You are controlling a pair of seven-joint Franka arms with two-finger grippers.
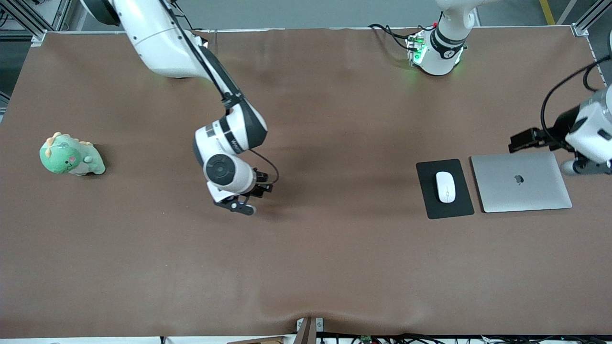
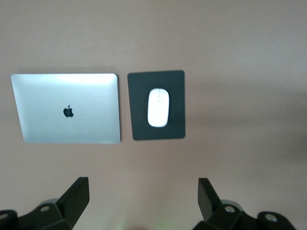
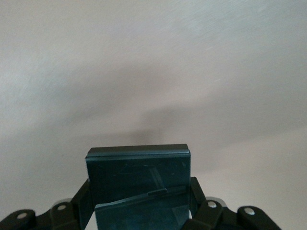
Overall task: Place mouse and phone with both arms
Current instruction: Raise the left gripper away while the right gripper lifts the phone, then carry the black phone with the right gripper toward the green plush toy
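- Right gripper is over bare brown worktop near the middle; jaws clamped on the phone, a black slab held between the fingers in the right wrist view.
- Phone is hidden by the arm in the front view.
- Left gripper is moving at the left arm's end of the worktop, over the edge of the closed silver laptop; jaws wide apart, nothing between them.
- Mouse lies on the black mouse pad, roughly centred, lengthwise along it.
- Mouse pad sits just beside the laptop, not touching.
- Green plush dinosaur sits at the right arm's end, well apart from everything else.
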